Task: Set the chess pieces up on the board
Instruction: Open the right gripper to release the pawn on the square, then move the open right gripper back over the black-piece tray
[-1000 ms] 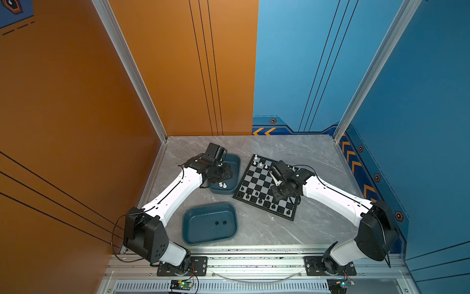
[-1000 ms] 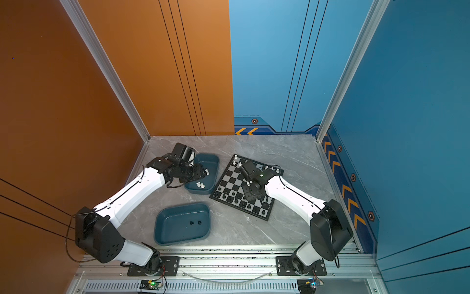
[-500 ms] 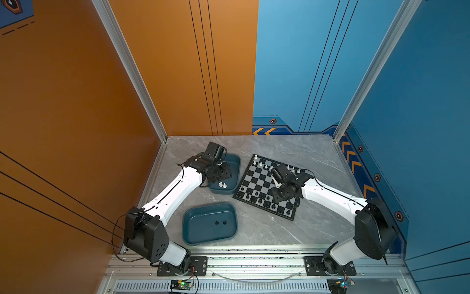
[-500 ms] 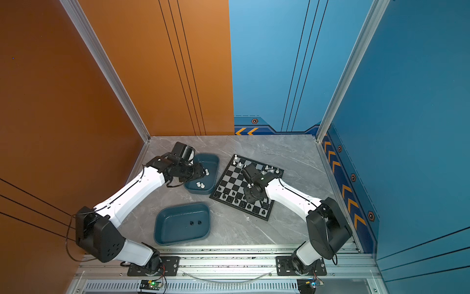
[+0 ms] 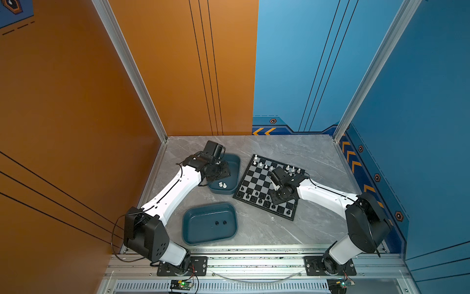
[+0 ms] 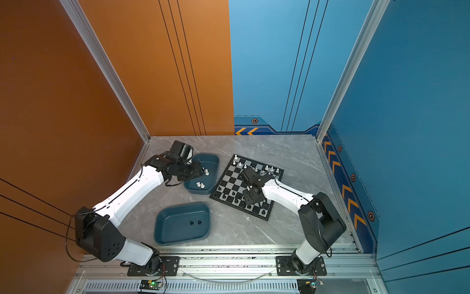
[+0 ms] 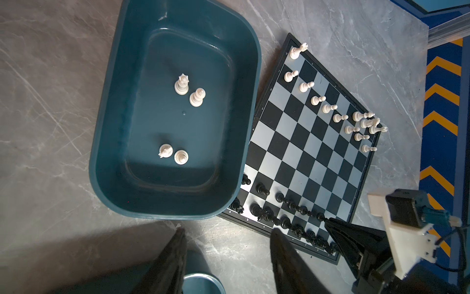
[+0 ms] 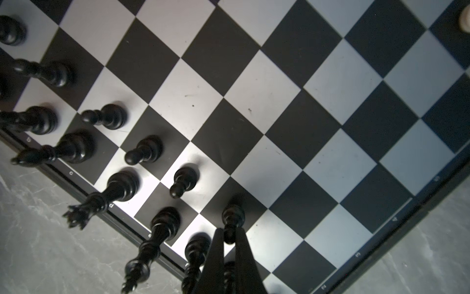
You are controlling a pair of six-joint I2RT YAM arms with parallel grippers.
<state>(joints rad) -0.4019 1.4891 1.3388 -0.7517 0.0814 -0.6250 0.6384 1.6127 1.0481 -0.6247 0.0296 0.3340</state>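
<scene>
The board (image 5: 256, 182) lies flat on the table (image 5: 312, 152), turned so that one corner points at the far wall and its edges run diagonally to the table's edges. White pieces (image 5: 265, 166) stand along its far side and black pieces (image 5: 254, 198) along its near side, all upright.

The right gripper (image 8: 229, 234) is pinched narrow on the head of a black pawn (image 8: 232, 216). The pawn stands upright, long axis vertical and base down over a dark square in the black pawn row. I cannot tell whether the base is fully seated.

The left gripper (image 7: 228, 230) hangs by the far tray (image 5: 239, 163), fingers (image 7: 175, 254) well apart with nothing between them. In that tray four white pieces stand upright in two pairs, among them a crowned queen (image 7: 181, 84) and a knight (image 7: 165, 150). The near tray (image 5: 188, 229) lies apart from the board and holds two black pieces (image 5: 220, 223) side by side.

Small pale print runs round the board's black border. In the right wrist view the letters b (image 8: 28, 139) and c (image 8: 71, 173) can be read along the black side, and the digits 2, 3 and 4 along the adjoining side — the rest is too blurred to read.
</scene>
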